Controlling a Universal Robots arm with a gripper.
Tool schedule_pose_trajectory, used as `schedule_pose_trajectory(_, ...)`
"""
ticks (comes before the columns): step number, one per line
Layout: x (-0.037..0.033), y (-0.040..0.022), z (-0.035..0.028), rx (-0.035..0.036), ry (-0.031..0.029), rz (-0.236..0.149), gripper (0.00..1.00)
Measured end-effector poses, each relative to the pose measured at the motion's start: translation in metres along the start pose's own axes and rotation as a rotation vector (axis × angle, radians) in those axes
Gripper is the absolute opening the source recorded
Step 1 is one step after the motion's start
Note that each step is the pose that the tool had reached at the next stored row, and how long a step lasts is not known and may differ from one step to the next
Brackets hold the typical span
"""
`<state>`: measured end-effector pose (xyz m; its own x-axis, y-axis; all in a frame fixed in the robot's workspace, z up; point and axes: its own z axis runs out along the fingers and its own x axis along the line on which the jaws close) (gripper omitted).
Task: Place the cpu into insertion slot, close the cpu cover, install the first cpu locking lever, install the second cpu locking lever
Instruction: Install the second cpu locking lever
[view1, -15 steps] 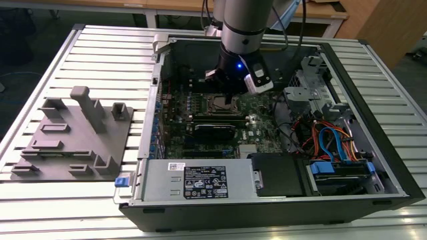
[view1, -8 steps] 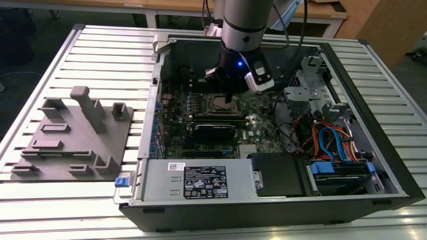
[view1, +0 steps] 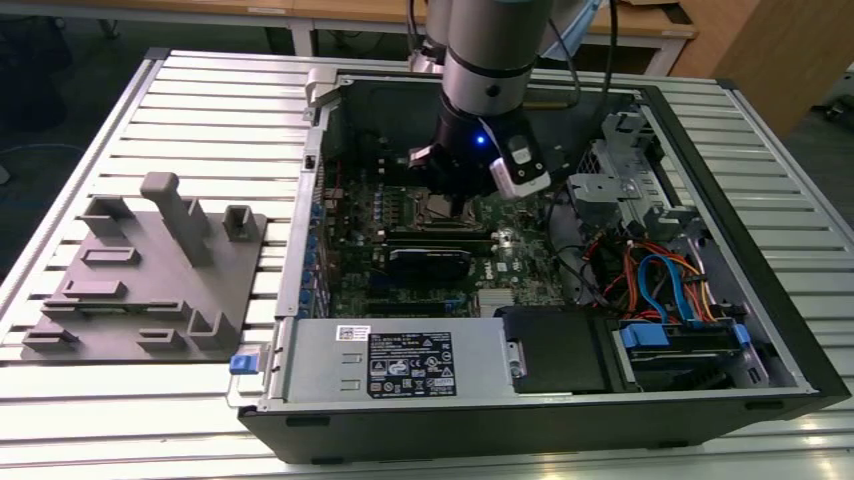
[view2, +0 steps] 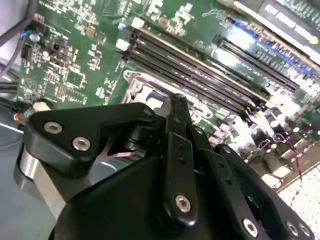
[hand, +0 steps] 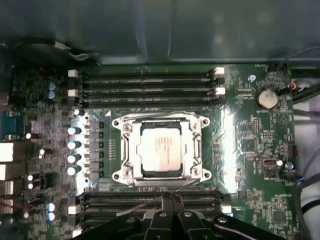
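Note:
In the first wrist view the cpu (hand: 160, 150), a pale silver square chip, lies flat in the insertion slot (hand: 131, 176). The silvery cpu cover (hand: 196, 146) lies down around it as a frame with the chip showing through its window. My gripper (hand: 169, 200) is shut with nothing seen between its fingers, and its tips hover just off one side of the socket, over the black memory slots. In the second wrist view the gripper (view2: 177, 102) points at the socket's metal rim (view2: 137, 87). In the exterior view the gripper (view1: 461, 208) hangs inside the open computer case, over the slot (view1: 424, 212).
Rows of black memory slots (hand: 145, 85) flank the socket on two sides. A row of capacitors (hand: 72, 145) stands beside it. The case walls (view1: 320, 180), a drive cage (view1: 627, 170) and cables (view1: 654, 275) surround the board. A grey fixture plate (view1: 140, 270) lies at the exterior view's left.

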<state>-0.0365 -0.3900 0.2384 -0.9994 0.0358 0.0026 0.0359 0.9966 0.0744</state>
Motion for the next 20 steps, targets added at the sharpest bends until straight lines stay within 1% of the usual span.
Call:
schedule_pose_trajectory(3,0.0057,-0.0021,0.0011,-0.0075,0.0003,0.0,0.11)
schedule_pose_trajectory(7,0.0138,-0.0045,0.0028,-0.0136,0.0004,0.0,0.11)
schedule_pose_trajectory(12,0.0202,-0.008,0.0075,-0.0222,0.0008,-0.001,0.11)
schedule_pose_trajectory(16,0.0234,-0.0103,0.0122,-0.0308,0.0012,-0.001,0.11)
schedule_pose_trajectory(17,0.0246,-0.0118,0.0147,-0.0354,0.0015,-0.002,0.11)
schedule_pose_trajectory(20,0.0266,-0.0148,0.0174,-0.0446,0.0018,-0.003,0.11)
